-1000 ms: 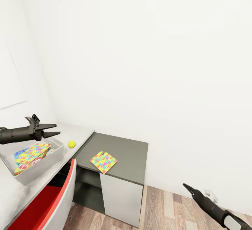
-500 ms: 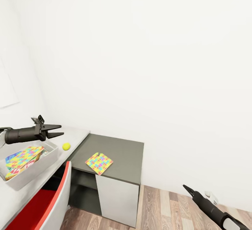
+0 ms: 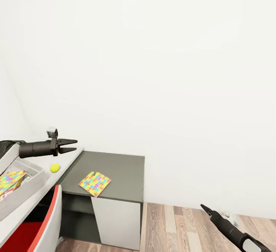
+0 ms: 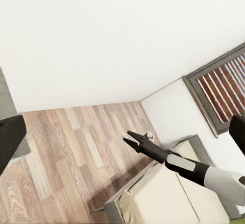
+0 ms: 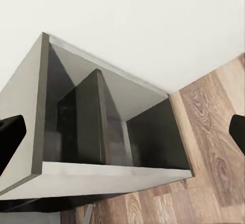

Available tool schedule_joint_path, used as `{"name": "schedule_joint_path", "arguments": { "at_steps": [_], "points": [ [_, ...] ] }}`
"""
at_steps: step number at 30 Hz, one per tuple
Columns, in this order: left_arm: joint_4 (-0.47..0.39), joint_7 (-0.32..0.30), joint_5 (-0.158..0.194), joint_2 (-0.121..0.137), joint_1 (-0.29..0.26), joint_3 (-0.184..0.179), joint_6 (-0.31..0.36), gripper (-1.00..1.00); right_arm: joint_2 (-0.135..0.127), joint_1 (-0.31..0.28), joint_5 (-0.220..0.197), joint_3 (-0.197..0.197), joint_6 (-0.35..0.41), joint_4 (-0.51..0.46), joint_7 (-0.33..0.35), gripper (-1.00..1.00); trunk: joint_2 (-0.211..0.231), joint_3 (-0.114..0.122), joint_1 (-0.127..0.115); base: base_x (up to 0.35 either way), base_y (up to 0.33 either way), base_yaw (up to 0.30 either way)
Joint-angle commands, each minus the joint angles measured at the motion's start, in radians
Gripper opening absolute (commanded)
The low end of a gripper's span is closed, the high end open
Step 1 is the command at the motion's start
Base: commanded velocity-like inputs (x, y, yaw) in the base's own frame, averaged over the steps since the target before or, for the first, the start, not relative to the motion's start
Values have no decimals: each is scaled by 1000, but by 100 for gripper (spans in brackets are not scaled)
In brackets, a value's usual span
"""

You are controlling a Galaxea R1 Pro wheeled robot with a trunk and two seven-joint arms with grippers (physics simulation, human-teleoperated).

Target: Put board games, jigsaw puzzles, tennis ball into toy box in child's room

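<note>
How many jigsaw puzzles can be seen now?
2: one multicoloured jigsaw puzzle sheet lies on the dark grey side unit; another is inside the light grey toy box, partly cropped.

You see one jigsaw puzzle (image 3: pixel 94 183) lying flat on the dark grey side unit of the table (image 3: pixel 126 167). The tennis ball (image 3: pixel 55 168) rests on the white top, near the toy box (image 3: pixel 23 188), which holds probably another puzzle (image 3: pixel 9 178).

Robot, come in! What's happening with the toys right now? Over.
Left hand open, empty, above white table. Right hand low over floor, open. Small yellow-green tennis ball and multicoloured jigsaw puzzle sheet outside light grey toy box.
</note>
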Motion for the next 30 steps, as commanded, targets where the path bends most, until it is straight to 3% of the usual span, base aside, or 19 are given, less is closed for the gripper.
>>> {"name": "schedule_joint_path", "arguments": {
  "at_steps": [1, 6, 9, 11, 16, 23, 26, 30],
  "points": [
    [1, 23, 4, -4, -1, -3, 4, 100, 0, -1, 0, -8, 9, 0, -8, 100, -1, 0, 0, 0, 0, -265],
    [1, 101, 4, -29, -1, -2, 3, 100, 6, -1, 2, -7, 11, -5, -75, 100, -1, 3, 0, 0, 0, -266],
    [1, 187, 5, -61, -2, -2, 2, 100, 30, -1, 2, -9, 13, -12, -127, 100, -1, 3, 0, 0, 0, -251],
    [1, 289, 6, -93, -2, -1, 1, 100, 48, -2, 2, -9, 19, -15, -158, 100, -1, 3, 0, 0, 0, -214],
    [1, 487, 7, -150, -2, 2, 0, 100, 61, -2, 4, -8, 23, -42, -200, 100, -1, 3, 0, 0, 0, -136],
    [20, 705, 8, -184, -2, 2, -16, 100, 63, -2, 5, -5, 32, -107, -250, 100, -1, 3, 0, 0, 0, -22],
    [25, 767, 8, -192, -2, 0, -26, 100, 70, -2, 7, -4, 35, -115, -258, 100, -1, 3, 0, 0, 0, -3],
    [65, 845, 9, -197, 0, -5, -93, 100, 79, -2, 21, -4, 38, -119, -264, 100, -1, 3, 0, 0, 0, 0]
  ]
}}
